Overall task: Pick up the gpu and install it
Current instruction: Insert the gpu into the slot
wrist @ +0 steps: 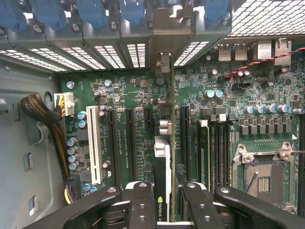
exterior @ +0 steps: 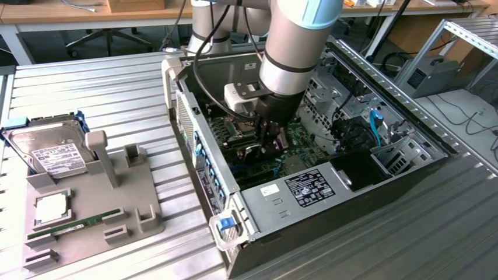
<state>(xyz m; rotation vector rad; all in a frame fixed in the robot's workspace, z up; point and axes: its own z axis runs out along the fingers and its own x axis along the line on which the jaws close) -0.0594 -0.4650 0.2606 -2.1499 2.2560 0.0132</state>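
The arm reached down into the open computer case (exterior: 350, 192), which lay on its side on the ribbed metal table (exterior: 101, 93), with the gripper (exterior: 274, 135) low over the green motherboard (wrist: 138, 95). In the wrist view the two black fingers (wrist: 143, 205) were clenched on the gpu (wrist: 162, 157), one on each face of the card. The card stood on edge, so it appeared as a thin strip: a pale silver-white rim along its length, a dark body, and a black label with a green and white logo just beside one finger. It ran straight away from the gripper towards the rear wall of the case, where its narrow metal bracket end met the row of vented slot covers under the blue latches (wrist: 90, 12). It sat in line with the long black expansion slots, between the white slot (wrist: 94, 143) on one side and the bare processor socket (wrist: 259, 176) on the other. Whether its lower edge was fully pressed into a slot could not be told. On the exterior view's left, well apart from the case, a grey holder (exterior: 93, 227) carried a silver hard drive (exterior: 51, 151), a square processor chip (exterior: 51, 209) and a narrow green memory stick (exterior: 78, 223).
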